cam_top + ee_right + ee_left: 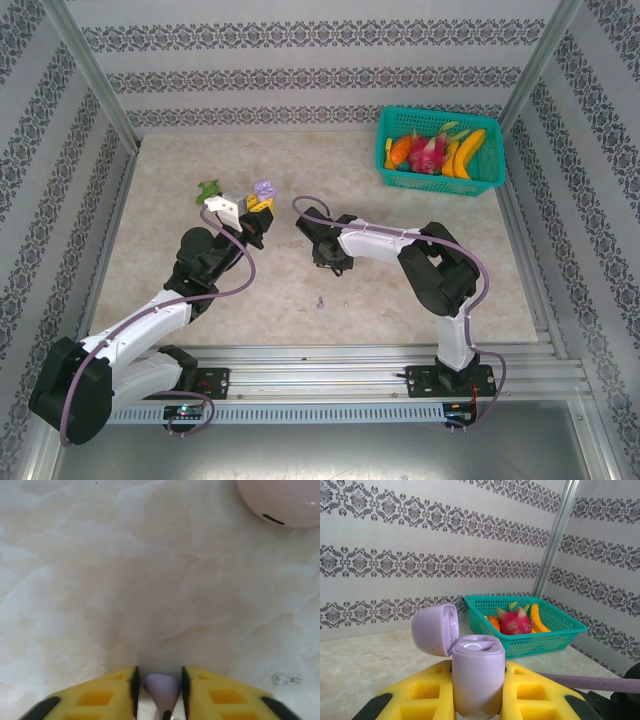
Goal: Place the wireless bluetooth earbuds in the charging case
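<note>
**Case in one gripper, earbud loose between the other's fingers**

Biggest first: the pale marbled surface (300,170) runs out ahead of me. On it, off at about 1 o'clock, is a teal basket (492,182) full of fruit (432,152).

My left arm (140,330) reaches toward 12 o'clock and my right arm (440,270) bends in toward 9 o'clock. That leaves the two grippers near each other over the middle of the surface, but apart.

My left gripper (255,208) is clamped tight on the purple charging case (475,675). The case stands upright between the yellow fingers (415,695), with its lid (435,630) flipped open toward 10 o'clock in the wrist view.

My right gripper (160,690) points down, close over the surface, and is squeezed to a narrow gap. A purple earbud (161,685) sits right in that gap. It touches the finger on the 3 o'clock side, but tbh I can't tell if the other finger is pressing it.

A rounded pink case (285,502) shows at 1 o'clock in that wrist view.

From above there's a tiny purple speck (320,301) on the surface at 6 o'clock from the right gripper. It's too small to make out.
</note>
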Tool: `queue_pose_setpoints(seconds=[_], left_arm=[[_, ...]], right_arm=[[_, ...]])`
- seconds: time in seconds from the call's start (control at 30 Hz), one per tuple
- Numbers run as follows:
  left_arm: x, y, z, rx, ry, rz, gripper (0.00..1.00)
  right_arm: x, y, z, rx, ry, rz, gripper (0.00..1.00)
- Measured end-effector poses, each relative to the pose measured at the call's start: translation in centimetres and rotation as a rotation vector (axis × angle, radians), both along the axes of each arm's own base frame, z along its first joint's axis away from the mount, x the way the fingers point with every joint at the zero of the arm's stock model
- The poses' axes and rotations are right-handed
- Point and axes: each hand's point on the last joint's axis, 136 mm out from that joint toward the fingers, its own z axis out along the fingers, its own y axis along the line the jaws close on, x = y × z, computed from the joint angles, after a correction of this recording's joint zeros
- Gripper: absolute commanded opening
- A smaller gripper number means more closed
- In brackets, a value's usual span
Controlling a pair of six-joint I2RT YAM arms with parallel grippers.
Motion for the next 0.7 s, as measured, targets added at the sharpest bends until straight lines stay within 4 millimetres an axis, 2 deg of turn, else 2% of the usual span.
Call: queue_pose_setpoints(seconds=[0.27,0.7], left_arm=[[-0.01,0.00,-0.07,0.000,0.002,0.000,0.00],[-0.03,0.01,-0.24,0.002,0.005,0.000,0.00]], right_arm=[[0.22,0.03,0.17,-0.002,-0.008,0.017,0.12],[0.80,0.26,0.58,0.054,-0.100,0.100,0.11]])
